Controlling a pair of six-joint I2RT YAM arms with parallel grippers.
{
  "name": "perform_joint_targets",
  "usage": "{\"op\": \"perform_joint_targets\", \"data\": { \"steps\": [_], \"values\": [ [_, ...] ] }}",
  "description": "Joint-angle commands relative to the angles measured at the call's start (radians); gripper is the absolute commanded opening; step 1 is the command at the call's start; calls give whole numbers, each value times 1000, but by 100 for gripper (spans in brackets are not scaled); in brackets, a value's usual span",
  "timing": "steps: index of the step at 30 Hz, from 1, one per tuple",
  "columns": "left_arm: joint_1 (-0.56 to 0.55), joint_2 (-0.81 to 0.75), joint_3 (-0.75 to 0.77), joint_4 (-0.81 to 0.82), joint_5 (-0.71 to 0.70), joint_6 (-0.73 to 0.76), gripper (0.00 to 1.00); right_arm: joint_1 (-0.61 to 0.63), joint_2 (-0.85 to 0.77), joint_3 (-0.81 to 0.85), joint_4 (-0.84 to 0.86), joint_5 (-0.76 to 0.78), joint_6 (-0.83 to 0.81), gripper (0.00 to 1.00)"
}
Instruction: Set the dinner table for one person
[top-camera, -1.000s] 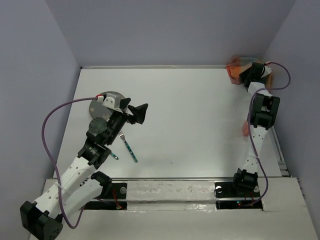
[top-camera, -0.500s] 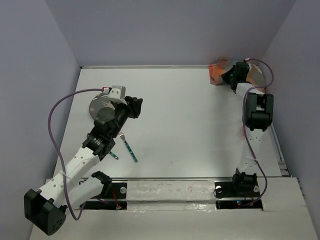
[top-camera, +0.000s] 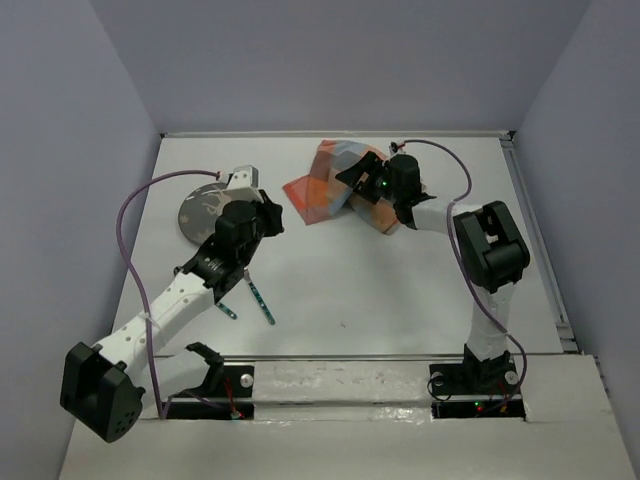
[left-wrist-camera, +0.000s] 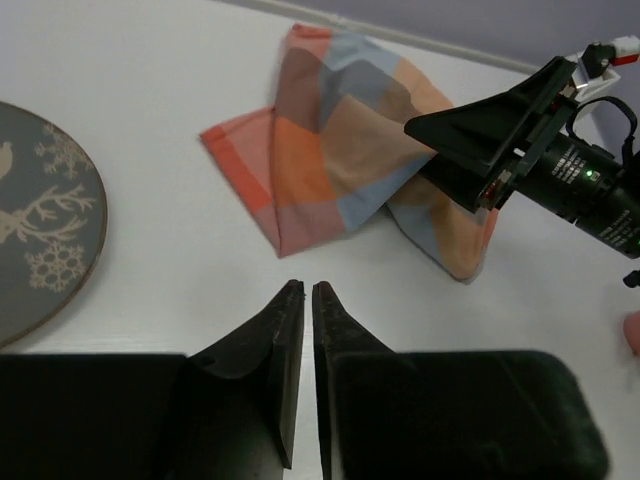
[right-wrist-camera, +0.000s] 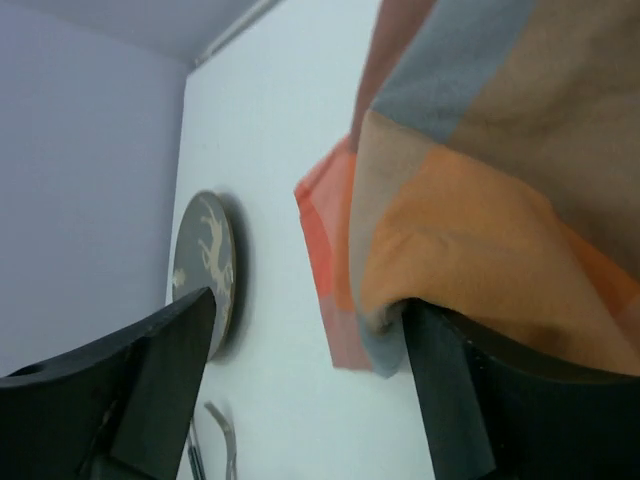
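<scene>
**Checkered cloth at table centre-top, right fingers spread, left fingers closed**

The dinner table (top-camera: 400, 290) is the big white top filling the middle of the overhead view. The orange-and-blue cloth (top-camera: 320, 185) lies crumpled on it, upper centre of the frame. The right gripper (top-camera: 352, 180) is at the cloth's right edge, arm reaching in from the lower right. In the right wrist view its fingers (right-wrist-camera: 140, 390) stand wide apart, and the cloth (right-wrist-camera: 470, 200) drapes over the right-hand one. I cannot tell whether it is caught there or just resting.

The left gripper (top-camera: 272, 215) sits just left of the cloth, apart from it. Its fingers (left-wrist-camera: 285, 340) are closed to a thin slit with nothing between them.

The grey plate (top-camera: 200, 208) with a deer pattern lies flat at upper left, partly under the left arm. A teal-handled utensil (top-camera: 260, 300) lies below it, a second piece (top-camera: 228, 308) just beside.
</scene>
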Motion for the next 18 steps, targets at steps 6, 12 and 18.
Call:
{"op": "perform_joint_targets", "data": {
  "steps": [6,12,18],
  "values": [
    [-65,174,-8,50,-157,-148,22,2,-159,-108,-38,-39,-113,83],
    [-76,364,60,117,-222,-131,35,-19,-280,-154,-215,151,-284,45],
    [-74,544,149,134,-233,-128,40,-87,-316,-191,-280,193,-376,24]
  ]
}}
